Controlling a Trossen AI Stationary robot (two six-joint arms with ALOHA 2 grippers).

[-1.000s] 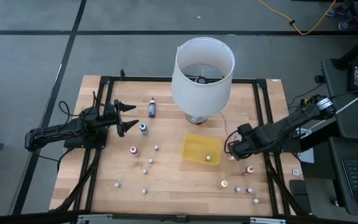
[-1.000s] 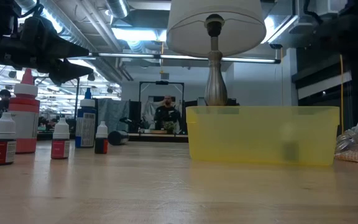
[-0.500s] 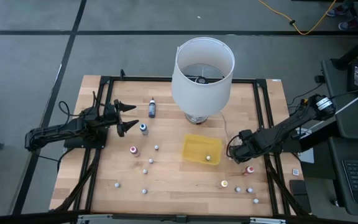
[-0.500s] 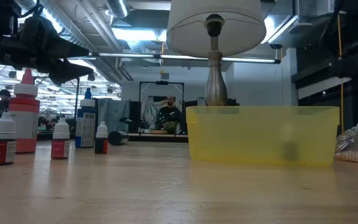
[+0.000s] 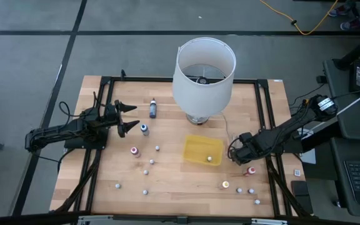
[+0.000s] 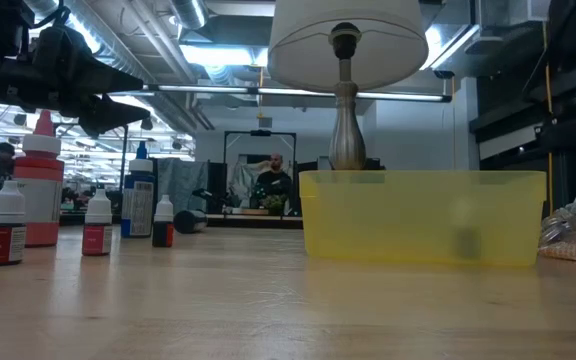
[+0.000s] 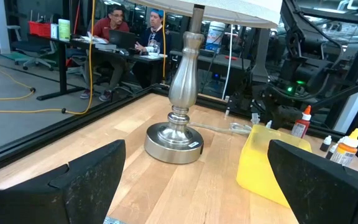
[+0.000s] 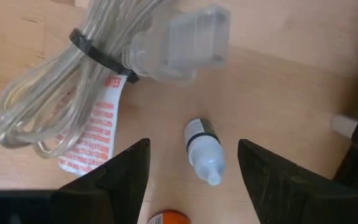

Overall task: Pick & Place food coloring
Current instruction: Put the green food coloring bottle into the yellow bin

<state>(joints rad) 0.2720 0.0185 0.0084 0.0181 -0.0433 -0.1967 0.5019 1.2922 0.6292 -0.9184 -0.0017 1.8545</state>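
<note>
Small food coloring bottles stand scattered on the wooden table (image 5: pixel 167 181): blue-topped ones (image 5: pixel 153 108), a red-topped one (image 5: pixel 250 170) and an orange-topped one (image 5: pixel 225 184). My right gripper (image 5: pixel 237 153) points down, just right of the yellow tray (image 5: pixel 202 150). It is open, a little above a tiny whitish bottle (image 8: pixel 202 151) that stands upright between the fingers (image 8: pixel 126 177), untouched. An orange top (image 8: pixel 166 219) shows just below it in that view. My left gripper (image 5: pixel 127 117) waits open and level at the table's left, with nothing between its fingers (image 7: pixel 92 180).
A white-shaded lamp (image 5: pixel 204 75) stands behind the tray, its metal base (image 7: pixel 173 140) on the wood. A coiled clear cord with plug (image 8: pixel 73 93) and a red-printed tag (image 8: pixel 95 137) lie beside my right gripper. A dark frame rail (image 5: pixel 267 125) runs along the table's right.
My right gripper has come down toward the table and a little toward its near edge, still pointing down, with its fingers as far apart as before. The bottles have not moved.
</note>
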